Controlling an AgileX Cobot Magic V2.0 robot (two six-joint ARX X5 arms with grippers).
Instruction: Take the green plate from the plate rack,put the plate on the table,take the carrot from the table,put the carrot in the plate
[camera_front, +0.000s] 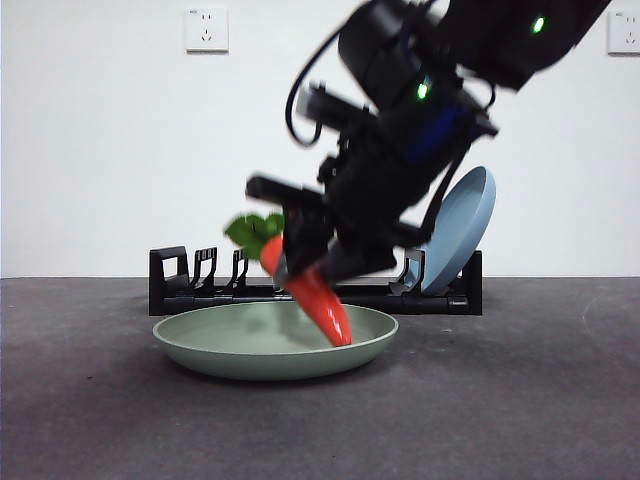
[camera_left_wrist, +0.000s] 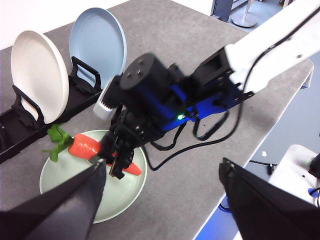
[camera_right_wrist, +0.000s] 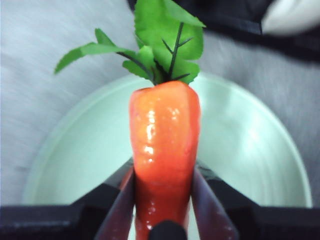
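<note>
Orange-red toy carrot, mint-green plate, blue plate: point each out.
Orange-red toy carrot (camera_right_wrist: 165, 145), right wrist view, glossy body.
Pale mint-green plate (camera_front: 225, 355), front view, outer rim wall.
Blue plate (camera_left_wrist: 97, 42), left wrist view, inner face.

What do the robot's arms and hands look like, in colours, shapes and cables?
The right hand is black with two narrow jaws, on a bulky black wrist with blue panels, small green lights and looped black cables; further up, the arm link is white. The left hand shows only two broad, matte black, wedge-shaped jaws.

Even bright light, glare on carrot (camera_right_wrist: 165, 150), blurred table (camera_right_wrist: 30, 75)
</note>
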